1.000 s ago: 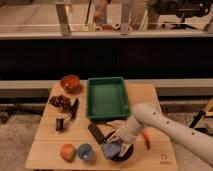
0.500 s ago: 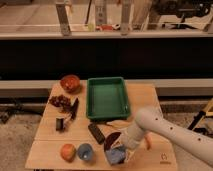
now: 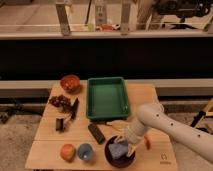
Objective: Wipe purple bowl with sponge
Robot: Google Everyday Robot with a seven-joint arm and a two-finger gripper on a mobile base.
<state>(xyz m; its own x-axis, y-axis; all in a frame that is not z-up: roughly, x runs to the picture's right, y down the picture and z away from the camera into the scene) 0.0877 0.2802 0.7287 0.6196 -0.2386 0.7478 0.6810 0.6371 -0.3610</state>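
Near worktop (image 3: 50, 145) front edge: purple bowl (image 3: 112, 160), beside the blue cup (image 3: 85, 151)
Tool (image 3: 131, 146): over the bowl's right side; it grips the sponge
Sponge (image 3: 119, 149): inside the bowl, under the tool
Risk: we fear a hard sideways wipe shoves the bowl into the cup or off the edge

1. The counter (image 3: 50, 155) is pale, matt wood.
2. The green tray (image 3: 90, 100) looks like smooth plastic.
3. The sponge (image 3: 119, 150) looks soft and matt, held by the gripper in the smooth purple bowl (image 3: 108, 151).
4. The gripper (image 3: 128, 144), over that bowl, joins a smooth white arm (image 3: 165, 125).
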